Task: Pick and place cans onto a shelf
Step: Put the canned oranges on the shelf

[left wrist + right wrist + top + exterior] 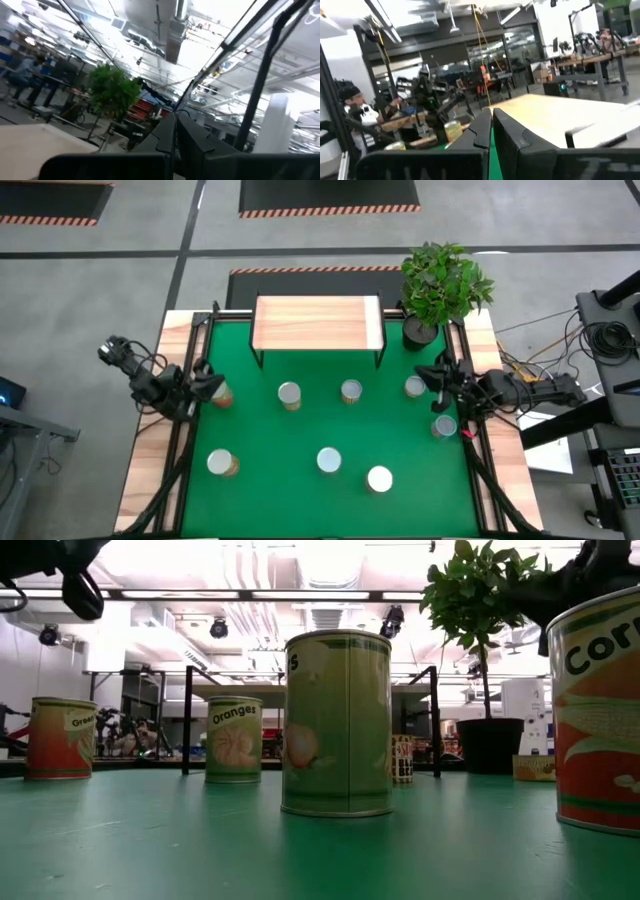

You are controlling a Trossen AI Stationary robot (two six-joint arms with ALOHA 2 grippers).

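Several cans with silver tops stand upright on the green mat [300,430]: one at the left edge [222,393], three in a row in front of the shelf [290,395] [351,391] [415,387], one at the right [444,426] and three nearer [221,463] [329,461] [379,479]. The shelf [318,325], with a light wood top and black legs, stands at the mat's far edge with nothing on it. My left gripper [207,385] is shut and empty beside the left-edge can. My right gripper [438,375] is shut and empty near the right can of the row.
A potted plant [440,285] in a black pot stands at the far right corner beside the shelf. Black frame rails run along the mat's left [185,440] and right [480,460] sides. People and benches show in the room behind [355,110].
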